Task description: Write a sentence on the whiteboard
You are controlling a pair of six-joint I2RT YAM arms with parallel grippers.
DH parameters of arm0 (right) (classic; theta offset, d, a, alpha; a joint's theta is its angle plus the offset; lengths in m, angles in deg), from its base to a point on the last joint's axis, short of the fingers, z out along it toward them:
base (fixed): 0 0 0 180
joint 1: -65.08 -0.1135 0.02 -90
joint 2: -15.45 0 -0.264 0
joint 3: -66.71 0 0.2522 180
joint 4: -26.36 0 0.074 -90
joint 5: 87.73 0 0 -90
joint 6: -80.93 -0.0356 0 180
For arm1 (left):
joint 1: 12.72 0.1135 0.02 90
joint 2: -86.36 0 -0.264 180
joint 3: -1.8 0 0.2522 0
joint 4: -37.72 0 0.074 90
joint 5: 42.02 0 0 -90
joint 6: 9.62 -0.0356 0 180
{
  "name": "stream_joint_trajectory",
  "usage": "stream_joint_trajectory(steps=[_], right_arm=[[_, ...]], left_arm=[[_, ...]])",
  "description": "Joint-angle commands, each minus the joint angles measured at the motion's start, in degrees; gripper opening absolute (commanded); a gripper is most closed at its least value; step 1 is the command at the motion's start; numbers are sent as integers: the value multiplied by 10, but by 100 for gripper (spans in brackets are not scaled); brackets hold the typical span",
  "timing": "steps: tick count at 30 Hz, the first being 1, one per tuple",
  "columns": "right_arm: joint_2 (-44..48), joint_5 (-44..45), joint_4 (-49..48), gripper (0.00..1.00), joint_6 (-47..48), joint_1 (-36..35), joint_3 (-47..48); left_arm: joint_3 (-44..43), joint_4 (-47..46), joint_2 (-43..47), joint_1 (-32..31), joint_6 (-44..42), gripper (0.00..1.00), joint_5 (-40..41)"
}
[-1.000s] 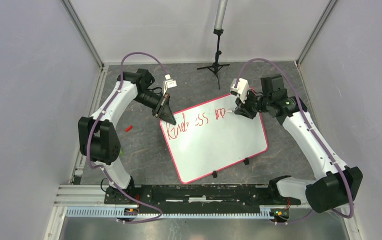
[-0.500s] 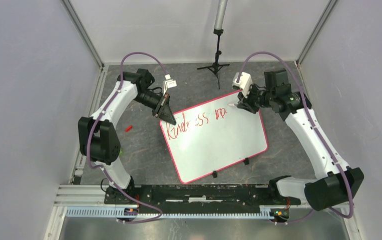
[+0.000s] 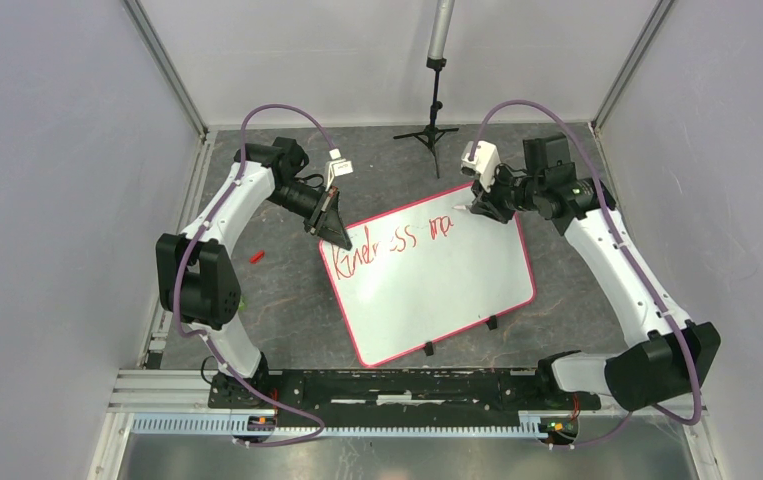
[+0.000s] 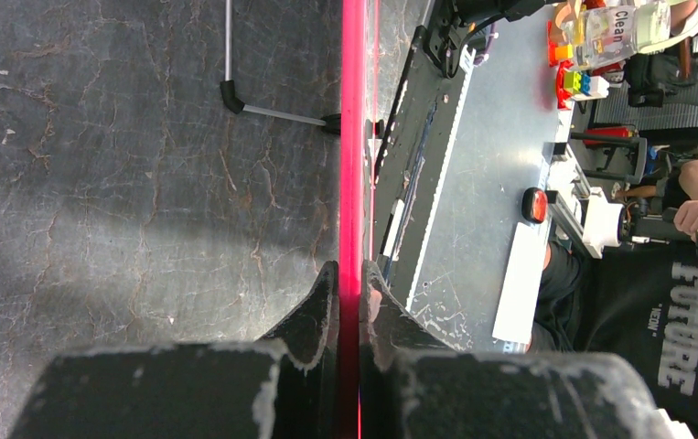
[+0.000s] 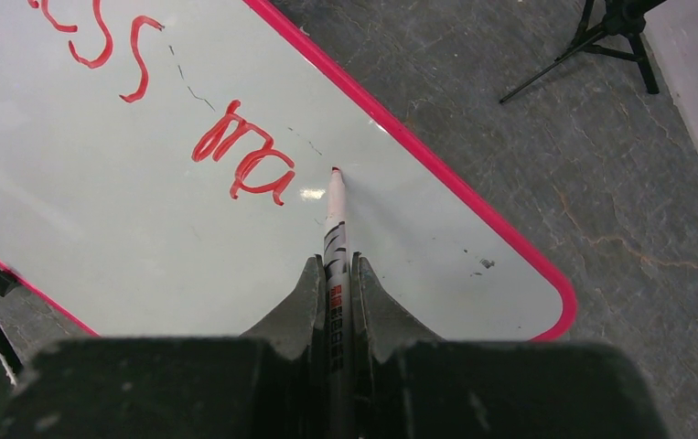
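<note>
The whiteboard (image 3: 437, 290) lies tilted on the dark mat, its red-pink rim all round. The sentence (image 3: 389, 243) in red reads about "Kindness ma" along the far side. My left gripper (image 3: 341, 238) is shut on the board's far-left rim; in the left wrist view the rim (image 4: 354, 137) runs edge-on between the jaws of that gripper (image 4: 349, 270). My right gripper (image 5: 337, 261) is shut on a white marker (image 5: 335, 219). Its red tip sits just right of the "ma" (image 5: 240, 155), near the far rim. Whether the tip touches the board I cannot tell.
A black tripod stand (image 3: 434, 128) stands at the back, beyond the board. A small red piece (image 3: 256, 256) lies on the mat left of the board. Two black clips (image 3: 490, 322) stick out from the board's near edge. Grey walls close in both sides.
The "ma" has gained no new letter. My right gripper has moved with the marker a little way up. The left arm has not moved.
</note>
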Motion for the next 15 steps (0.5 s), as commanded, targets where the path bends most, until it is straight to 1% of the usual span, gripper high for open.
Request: stream_joint_trajectory(steps=[1,10,15], right_arm=[[16,-5,-14,0,-1,3,-11],[57,-8,0,0,3,3,-72],[59,4,12,0,12,3,-52]], left_arm=[[7,-27,4,-11,1,2,76],[9,-27,5,-11,1,3,72],[9,-27,8,-11,1,2,72]])
